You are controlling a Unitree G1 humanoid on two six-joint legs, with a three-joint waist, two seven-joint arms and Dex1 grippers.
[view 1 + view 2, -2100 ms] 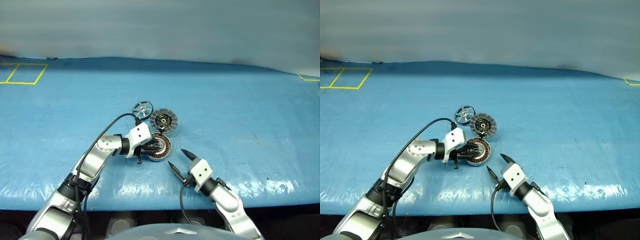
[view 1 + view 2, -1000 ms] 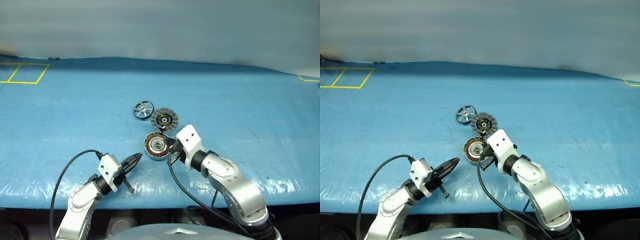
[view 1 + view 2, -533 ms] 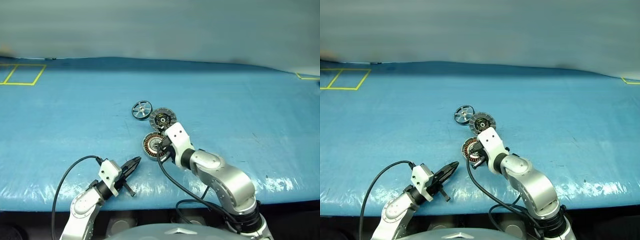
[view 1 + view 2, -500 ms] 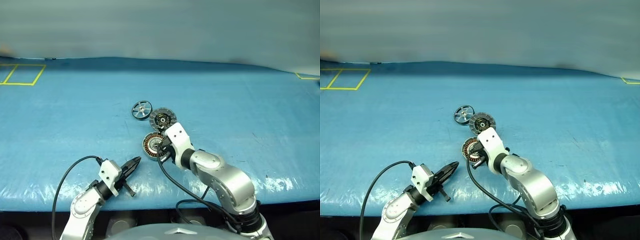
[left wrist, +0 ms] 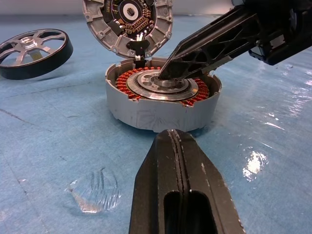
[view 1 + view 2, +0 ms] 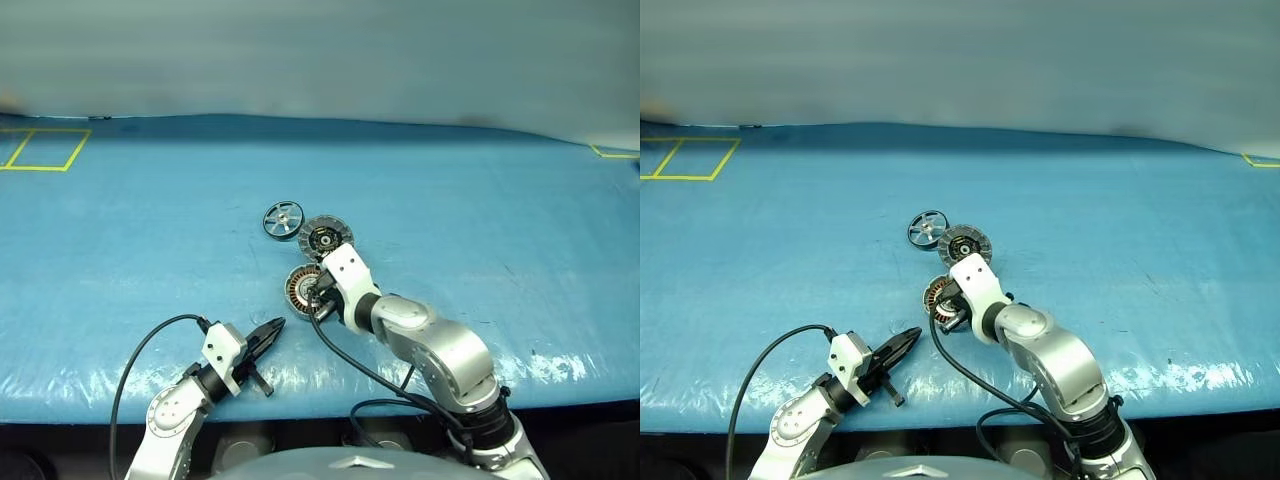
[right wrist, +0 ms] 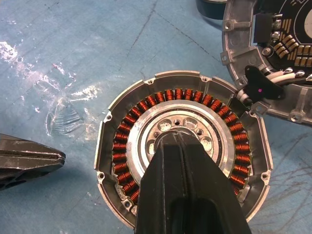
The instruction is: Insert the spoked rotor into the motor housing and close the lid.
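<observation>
The motor housing (image 5: 146,109), a short silver cylinder ringed with copper coils, lies open on the blue sheet. My right gripper (image 5: 165,74) is shut, empty, and its tip sits on the housing's central hub (image 7: 168,124). The lid (image 7: 273,48) lies just behind the housing, inner face showing, joined to its rim by wires. The spoked rotor (image 6: 284,219) lies flat beside the lid, farther to the left. My left gripper (image 6: 273,326) is shut and empty, a short way in front of the housing, pointing at it.
The blue plastic sheet (image 6: 480,220) covers the whole table, and its front edge runs a little nearer me than my left gripper. Yellow tape marks (image 6: 45,148) sit at the far left corner. A small wrinkle (image 5: 92,190) in the sheet lies beside my left gripper.
My left gripper has pulled back from the housing toward the table's front edge. My right gripper has swung in from the front, shut, and come down onto the housing's hub.
</observation>
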